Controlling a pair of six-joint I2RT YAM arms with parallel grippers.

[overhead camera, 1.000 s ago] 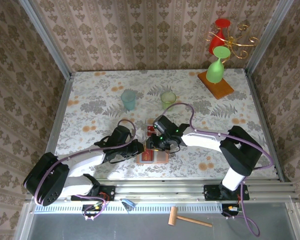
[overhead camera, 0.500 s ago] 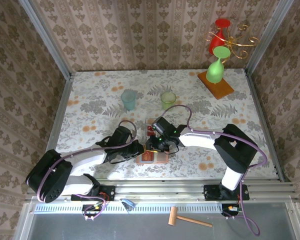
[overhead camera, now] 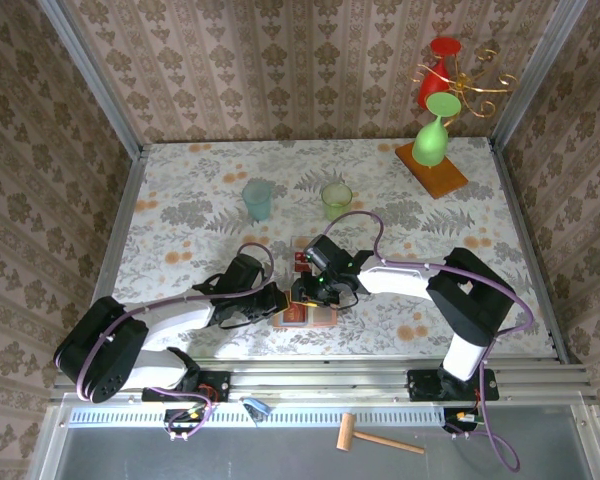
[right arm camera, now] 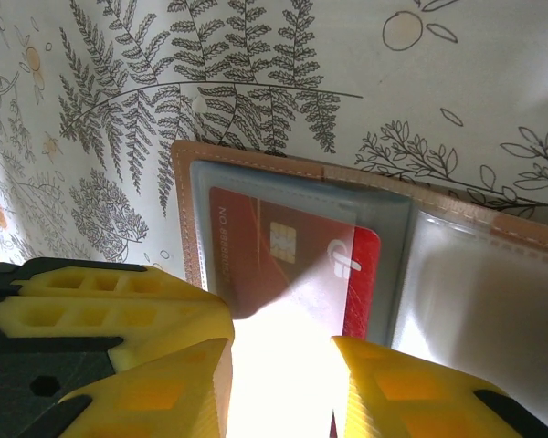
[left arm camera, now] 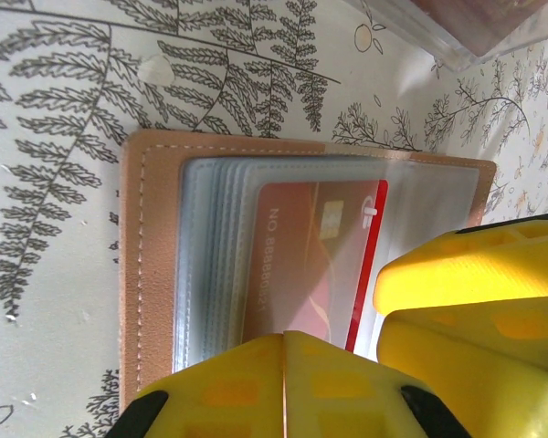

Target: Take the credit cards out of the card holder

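Observation:
The card holder (overhead camera: pixel 307 316) lies open near the table's front middle, tan outside with clear sleeves (left arm camera: pixel 210 255). A red credit card (right arm camera: pixel 283 251) sits in a sleeve, its right end sticking out bare; it appears again as the card (left arm camera: pixel 315 251) in the left wrist view. My left gripper (left arm camera: pixel 284 374) is shut, its tips at the sleeves on the holder's left part. My right gripper (right arm camera: pixel 283 392) stands open over the card's near part, one finger on each side, under strong glare. Its yellow fingers (left arm camera: pixel 475 301) also appear in the left wrist view.
A clear plastic tray (overhead camera: pixel 302 258) holding red cards sits just behind the holder. Further back stand a teal cup (overhead camera: pixel 257 199) and a green cup (overhead camera: pixel 336 198). A glass rack on an orange base (overhead camera: pixel 435 170) is at the back right.
The right gripper's jaws have widened a little over the card. Both arms have stayed almost where they were, and the left gripper remains shut on the holder.

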